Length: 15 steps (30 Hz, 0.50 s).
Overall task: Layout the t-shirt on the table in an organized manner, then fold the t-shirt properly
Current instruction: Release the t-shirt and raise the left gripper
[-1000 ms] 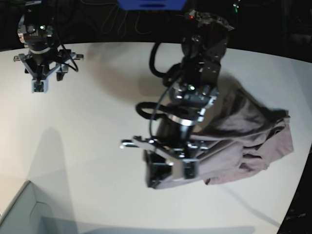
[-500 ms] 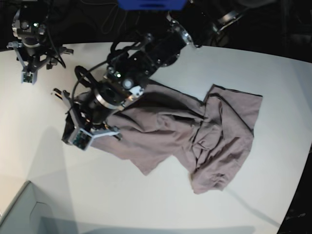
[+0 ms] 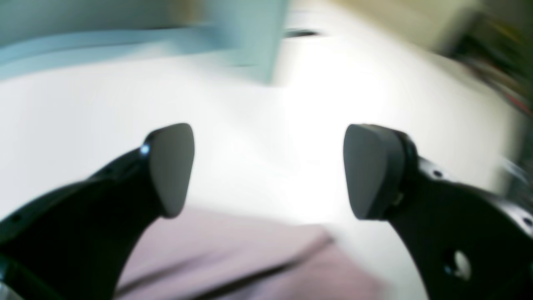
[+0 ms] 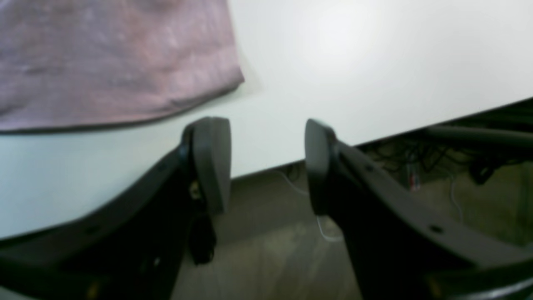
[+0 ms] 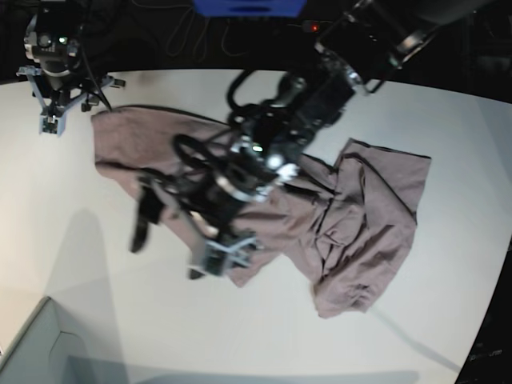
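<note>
Since half a second ago the shirt's left part has been dragged toward the table's far left corner, and the left gripper (image 5: 178,232) has been let go and spread wide, with nothing between its fingers (image 3: 170,166). The t-shirt (image 5: 352,216) is now stretched across the middle of the table (image 5: 72,264), still wrinkly and bunched toward the right edge. The right gripper (image 5: 53,120) is seen by the far left corner, partly open and empty, just beside the cloth's corner.

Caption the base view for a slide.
Open left gripper hangs above the wrinkled dusty mauve t-shirt spread across the white table.
</note>
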Motion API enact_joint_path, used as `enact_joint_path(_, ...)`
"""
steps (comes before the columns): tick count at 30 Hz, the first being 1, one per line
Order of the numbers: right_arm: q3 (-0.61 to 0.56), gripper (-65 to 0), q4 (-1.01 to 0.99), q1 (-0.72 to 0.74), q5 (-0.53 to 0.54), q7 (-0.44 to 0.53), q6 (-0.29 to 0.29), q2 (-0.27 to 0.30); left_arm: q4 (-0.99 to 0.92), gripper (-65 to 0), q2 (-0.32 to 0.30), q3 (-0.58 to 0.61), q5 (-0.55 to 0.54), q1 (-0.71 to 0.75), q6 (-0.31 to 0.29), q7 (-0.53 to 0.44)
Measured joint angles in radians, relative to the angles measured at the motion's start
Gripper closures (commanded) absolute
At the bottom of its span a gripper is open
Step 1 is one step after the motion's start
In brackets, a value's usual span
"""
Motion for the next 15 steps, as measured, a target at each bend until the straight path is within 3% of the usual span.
enact_joint_path(3, -0.003, -29.1, 0.000, 0.011, 0.004, 0.000, 0.000, 0.002, 0.067, -54.0, -0.120, -0.211, -0.059, 0.117, 0.024, 0.001)
enact_joint_path(6, -0.022, -29.1, 0.000, 0.026, -0.001, 0.001, 0.000, 0.002, 0.093, -54.2, -0.164, -0.399, -0.094, 0.242, 0.014, 0.002)
enact_joint_path(11, -0.065, -29.1, 0.000, 0.027, 0.001, 0.001, 0.000, 0.003, 0.019, -54.3, -0.137, -0.649, -0.079, 0.367, 0.021, -0.003)
enact_joint_path(15, -0.111, -29.1, 0.000, 0.045, 0.004, -0.003, 0.000, 0.000, -0.098, -54.3, -0.095, -0.698, -0.086, 0.384, 0.013, 0.012)
